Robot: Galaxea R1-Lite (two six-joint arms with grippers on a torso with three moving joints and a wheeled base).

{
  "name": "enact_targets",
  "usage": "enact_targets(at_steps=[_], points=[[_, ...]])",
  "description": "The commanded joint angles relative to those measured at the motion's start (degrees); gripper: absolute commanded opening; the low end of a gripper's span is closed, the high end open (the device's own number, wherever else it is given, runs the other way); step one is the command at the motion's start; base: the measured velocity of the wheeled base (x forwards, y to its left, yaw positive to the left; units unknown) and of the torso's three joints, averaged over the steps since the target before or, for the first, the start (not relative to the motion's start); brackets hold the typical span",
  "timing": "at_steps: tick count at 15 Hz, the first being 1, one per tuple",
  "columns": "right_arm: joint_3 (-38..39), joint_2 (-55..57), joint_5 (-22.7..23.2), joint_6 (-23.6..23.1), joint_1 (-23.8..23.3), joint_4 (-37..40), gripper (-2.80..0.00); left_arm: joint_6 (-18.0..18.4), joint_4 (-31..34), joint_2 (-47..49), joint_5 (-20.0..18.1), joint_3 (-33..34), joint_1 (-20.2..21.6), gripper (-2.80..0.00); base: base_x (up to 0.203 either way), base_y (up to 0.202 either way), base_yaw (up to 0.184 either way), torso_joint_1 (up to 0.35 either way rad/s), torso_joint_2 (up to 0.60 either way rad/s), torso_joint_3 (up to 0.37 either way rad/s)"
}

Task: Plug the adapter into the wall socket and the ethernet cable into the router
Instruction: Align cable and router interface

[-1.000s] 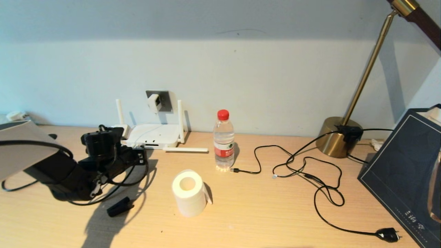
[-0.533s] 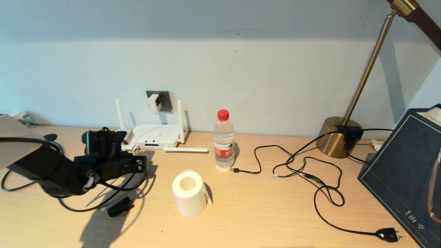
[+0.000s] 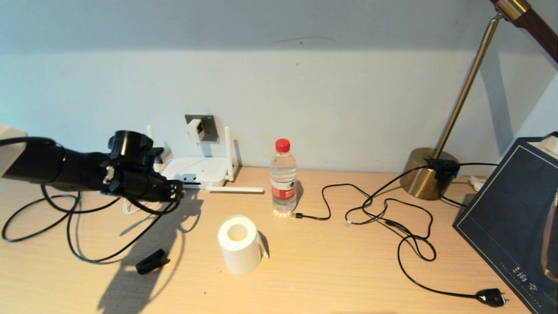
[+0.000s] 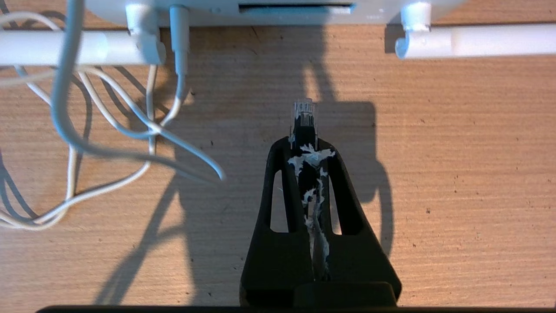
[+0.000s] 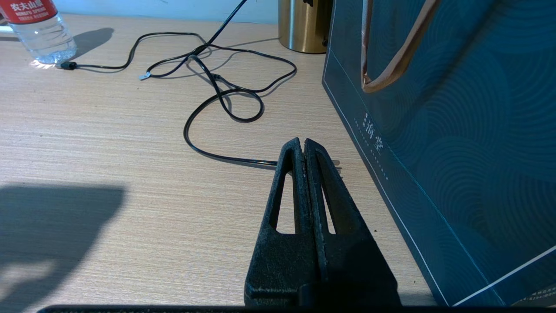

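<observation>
My left gripper hovers tilted steeply down just in front of the router, shut on the plug end of the ethernet cable, which trails back in loops over the desk. In the left wrist view the clear plug juts from the closed gripper and points at the router's front edge, a short gap away. The white adapter sits in the wall socket above the router. My right gripper is shut with nothing in it, low over the desk at the right.
Two router antennas lie flat on the desk. A paper roll, a water bottle, a small black clip, a brass lamp base, a thin black cord with a two-pin plug and a dark blue bag are around.
My left arm has turned its gripper almost in place by the router, still holding the ethernet plug.
</observation>
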Motion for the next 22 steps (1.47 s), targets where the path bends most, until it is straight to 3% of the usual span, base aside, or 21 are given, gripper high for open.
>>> enact_targets(at_steps=[1,5,22], points=[[0.0,0.1,0.0,0.0,-0.1,-0.1,-2.80,0.1,8.4,4.3,0.1,-8.8,0.0,-2.80,0.000,0.000,0.000,0.000,0.00,0.000],[0.0,0.1,0.0,0.0,0.0,-0.1,-2.80,0.4,15.8,10.1,0.3,-18.0,-0.2,-2.80,0.000,0.000,0.000,0.000,0.00,0.000],[0.0,0.1,0.0,0.0,0.0,-0.1,-2.80,0.1,9.4,10.2,1.2,-18.4,-0.1,-2.80,0.000,0.000,0.000,0.000,0.00,0.000]])
